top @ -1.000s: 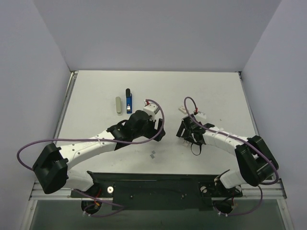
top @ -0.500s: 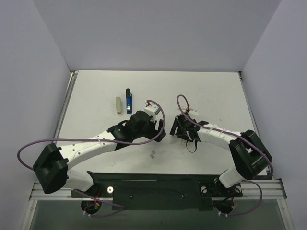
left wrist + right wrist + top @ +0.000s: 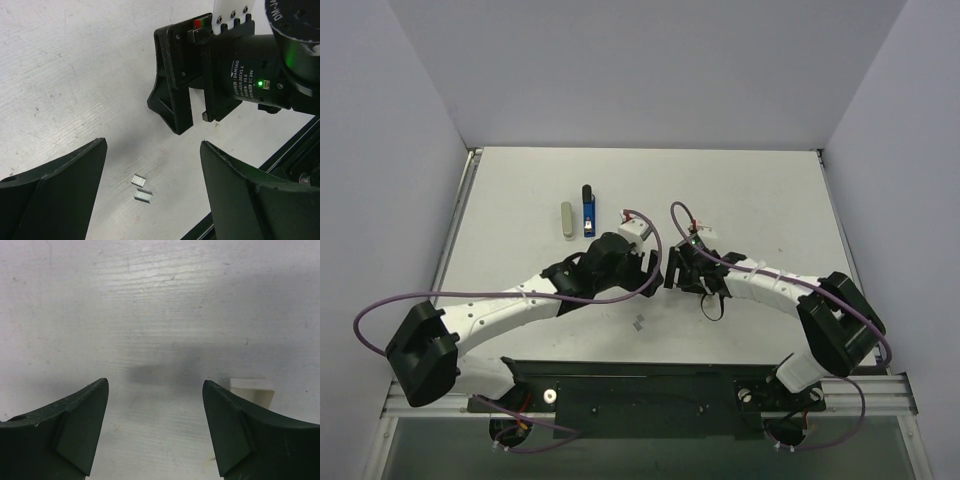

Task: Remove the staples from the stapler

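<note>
The blue stapler (image 3: pixel 588 214) lies at the back left of the table with its dark end pointing away, well behind both grippers. Two short silvery strips of staples (image 3: pixel 139 187) lie loose on the table; in the top view the staples (image 3: pixel 639 323) are near the front edge. My left gripper (image 3: pixel 648 268) hovers open, and in the left wrist view the left gripper (image 3: pixel 152 145) frames the staples with nothing between its fingers. My right gripper (image 3: pixel 672 270) is open and empty right beside it. The right gripper (image 3: pixel 155 382) shows mostly bare table.
A pale grey bar (image 3: pixel 567 221) lies just left of the stapler. The right gripper's black finger and wrist body (image 3: pixel 220 75) fill the space close ahead of my left gripper. A pale block (image 3: pixel 252 390) peeks out past the right finger. Walls enclose the table.
The right arm has swung left, bringing its gripper close to the left gripper. The left arm, stapler and staples have stayed put.
</note>
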Robot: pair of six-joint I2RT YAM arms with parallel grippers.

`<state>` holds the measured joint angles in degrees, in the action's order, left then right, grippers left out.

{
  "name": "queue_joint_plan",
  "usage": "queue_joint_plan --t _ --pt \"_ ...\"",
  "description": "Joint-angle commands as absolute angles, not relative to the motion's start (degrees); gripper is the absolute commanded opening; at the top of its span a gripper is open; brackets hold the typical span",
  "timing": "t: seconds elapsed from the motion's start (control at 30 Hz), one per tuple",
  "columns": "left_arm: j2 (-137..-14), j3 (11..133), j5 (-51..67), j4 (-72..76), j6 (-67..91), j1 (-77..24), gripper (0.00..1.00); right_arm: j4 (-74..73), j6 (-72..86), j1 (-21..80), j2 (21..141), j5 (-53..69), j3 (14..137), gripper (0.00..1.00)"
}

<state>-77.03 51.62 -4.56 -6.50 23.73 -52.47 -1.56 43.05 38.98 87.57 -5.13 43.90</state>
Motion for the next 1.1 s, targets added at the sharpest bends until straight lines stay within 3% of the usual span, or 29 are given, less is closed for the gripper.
queue_joint_plan --t 0.0,0.37,0.63,1.07 --pt "-73.04 50.8 -6.76 -3.96 23.38 -52.73 0.86 -4.92 38.24 41.31 84.03 -7.46 47.72 0.71" --pt "-72.34 50.63 -6.77 -4.22 23.82 -52.82 0.87 -5.89 33.07 42.27 79.28 -6.96 46.41 0.71" --pt "-63.91 48.6 -11.33 -6.84 26.01 -52.91 0.87 -6.07 25.41 48.16 78.31 1.91 45.88 0.68" --pt "-47.11 50.18 -18.98 -19.33 25.67 -52.47 0.87 -5.71 18.81 58.71 86.3 9.05 49.21 0.64"
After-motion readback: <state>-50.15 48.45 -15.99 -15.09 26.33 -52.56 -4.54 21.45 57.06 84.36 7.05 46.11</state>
